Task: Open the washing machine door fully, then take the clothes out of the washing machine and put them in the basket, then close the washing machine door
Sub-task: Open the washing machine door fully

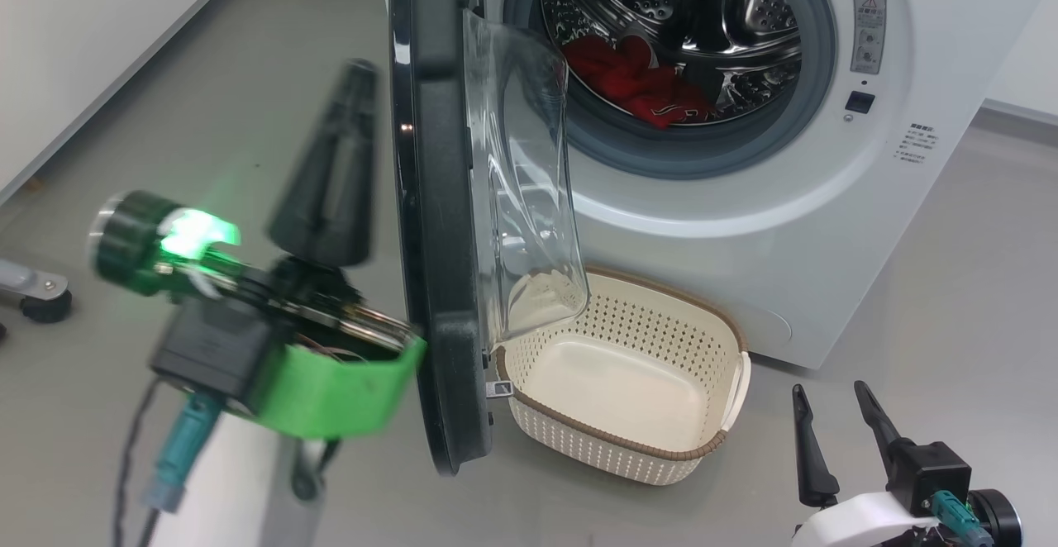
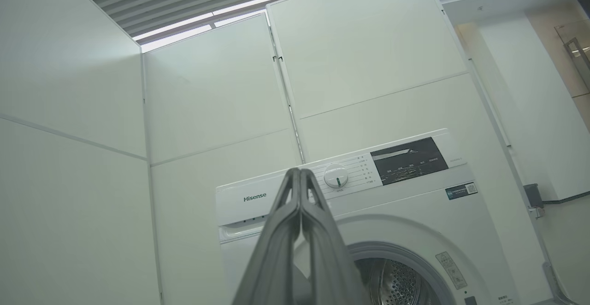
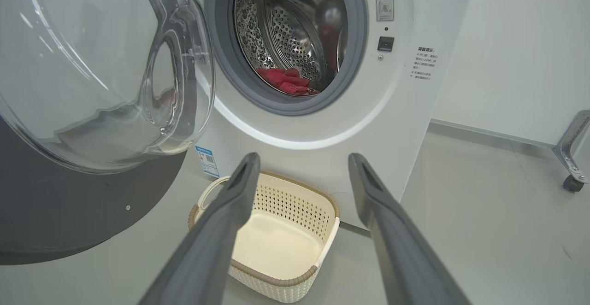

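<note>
Left claw (image 1: 360,76) hung pinched shut and empty outside the washing machine door (image 1: 434,200), which stood between it and the drum (image 1: 744,26). Right claw (image 1: 829,390), spread wide and empty, had the open line: the clothes (image 1: 636,76) lay ahead and above it, with the basket (image 1: 636,320) on the floor below the opening.

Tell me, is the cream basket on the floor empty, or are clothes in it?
Empty: the basket shows its bare cream bottom, and the red clothes lie inside the drum of the washing machine.
</note>
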### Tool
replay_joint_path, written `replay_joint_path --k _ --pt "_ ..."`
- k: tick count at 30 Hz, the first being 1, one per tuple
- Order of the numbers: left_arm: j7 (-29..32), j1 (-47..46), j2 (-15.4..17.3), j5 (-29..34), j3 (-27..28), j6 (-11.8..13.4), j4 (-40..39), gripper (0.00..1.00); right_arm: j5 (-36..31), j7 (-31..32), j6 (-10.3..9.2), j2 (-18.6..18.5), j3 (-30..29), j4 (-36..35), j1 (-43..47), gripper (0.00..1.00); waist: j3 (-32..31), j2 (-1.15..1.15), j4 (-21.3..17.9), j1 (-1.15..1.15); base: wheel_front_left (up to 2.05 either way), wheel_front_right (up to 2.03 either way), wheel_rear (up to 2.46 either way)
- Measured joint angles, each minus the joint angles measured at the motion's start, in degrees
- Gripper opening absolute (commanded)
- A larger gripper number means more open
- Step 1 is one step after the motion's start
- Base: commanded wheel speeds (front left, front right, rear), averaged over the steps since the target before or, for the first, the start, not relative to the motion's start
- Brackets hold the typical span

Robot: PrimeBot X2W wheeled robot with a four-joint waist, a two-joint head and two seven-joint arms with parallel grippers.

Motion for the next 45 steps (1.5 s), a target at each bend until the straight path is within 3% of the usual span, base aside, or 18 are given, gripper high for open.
replay_joint_path --k 9,18,26,33,45 --pt "2.98 4.82 0.1 -7.75 -17.57 -0.96 -3.89 0.0 -0.93 0.0 0.49 0.44 0.1 0.15 0.76 1.0 -0.38 0.0 0.0 0.0 0.0 0.0 0.0" --pt "9.81 10.96 0.4 -13.6 -24.27 -0.96 -2.18 0.0 -1.11 0.0 0.96 0.82 0.1 0.23 0.88 1.0 0.07 0.0 -0.11 0.0 0.0 0.0 0.0" --pt "11.79 12.84 0.9 -13.94 -24.77 -0.96 -0.57 0.0 -1.76 0.0 1.4 0.93 -0.23 0.21 0.87 1.0 1.44 0.0 -0.16 0.0 0.0 0.0 0.0" --pt "12.3 12.88 3.34 -11.57 -22.75 -0.76 2.38 0.0 -2.54 0.0 1.46 0.92 -0.48 0.19 0.76 1.0 2.21 0.0 -0.18 0.0 0.0 0.0 0.0" --pt "12.79 12.88 4.2 -10.01 -18.79 2.83 8.04 0.0 -3.52 0.0 1.46 0.92 -1.26 -0.2 0.36 1.0 2.87 0.0 -0.76 0.0 0.0 0.0 0.0"
